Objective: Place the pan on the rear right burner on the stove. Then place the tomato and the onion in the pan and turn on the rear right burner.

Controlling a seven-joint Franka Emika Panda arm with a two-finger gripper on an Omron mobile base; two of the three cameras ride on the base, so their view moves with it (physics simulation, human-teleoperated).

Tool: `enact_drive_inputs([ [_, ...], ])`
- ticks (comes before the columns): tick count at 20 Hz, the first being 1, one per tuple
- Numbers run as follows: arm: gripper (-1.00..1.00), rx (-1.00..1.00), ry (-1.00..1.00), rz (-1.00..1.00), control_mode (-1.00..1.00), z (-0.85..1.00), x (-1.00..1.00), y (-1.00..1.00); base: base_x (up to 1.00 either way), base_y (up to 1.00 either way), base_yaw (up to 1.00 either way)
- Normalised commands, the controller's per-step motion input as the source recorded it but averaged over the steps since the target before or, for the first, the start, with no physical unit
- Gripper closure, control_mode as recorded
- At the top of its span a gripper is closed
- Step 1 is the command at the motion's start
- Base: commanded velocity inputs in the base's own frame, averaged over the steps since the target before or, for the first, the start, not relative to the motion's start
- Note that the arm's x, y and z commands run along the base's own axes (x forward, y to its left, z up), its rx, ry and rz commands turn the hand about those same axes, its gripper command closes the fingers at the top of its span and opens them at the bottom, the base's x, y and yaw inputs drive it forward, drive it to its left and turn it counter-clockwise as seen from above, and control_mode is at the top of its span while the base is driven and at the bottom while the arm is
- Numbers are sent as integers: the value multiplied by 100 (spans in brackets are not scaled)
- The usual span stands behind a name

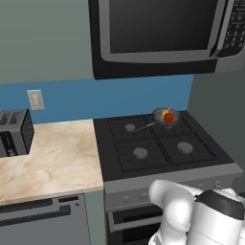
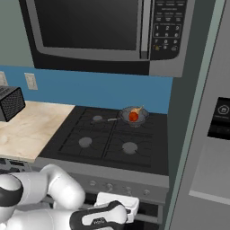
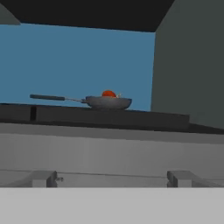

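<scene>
With tomato [image 2: 133, 117] and onion [image 1: 165, 113] already in the pan [image 1: 167, 116] on the stove [image 1: 112, 158], the empty, wide-open gripper sits low facing the knobs, apparently to light the burner.

Hidden / cut off
You can't see the rear right burner under the pan [image 1: 166, 116]; onion [image 3: 117, 95] mostly behind tomato [image 3: 108, 93]; toaster [image 1: 14, 132] cut by frame edge.

My count from the base views: 1 stove [image 1: 165, 143] w/ 4 burners, incl. the rear right burner [image 1: 168, 125]. 1 pan [image 1: 165, 116] on it, holding 1 tomato [image 1: 169, 117] and 1 onion [image 1: 165, 112]. 1 microwave [image 1: 162, 33] overhead, 1 toaster [image 1: 15, 132] on 1 counter [image 1: 52, 160], 2 wall outlets [image 1: 36, 99]. Front panel knobs: I make out approx. 4, too small to be sure.
</scene>
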Motion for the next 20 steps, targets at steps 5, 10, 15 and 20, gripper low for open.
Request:
enact_drive_inputs([
  [5,-100,-7,0,0,-100,-19,0,-5,0,0,0],
  [10,-100,-5,0,0,-100,-21,12,0,0,0,0],
  [15,-100,-2,0,0,-100,-8,26,0,0,0,0],
  [20,-100,-2,0,0,-100,-9,22,-1,0,0,0],
])
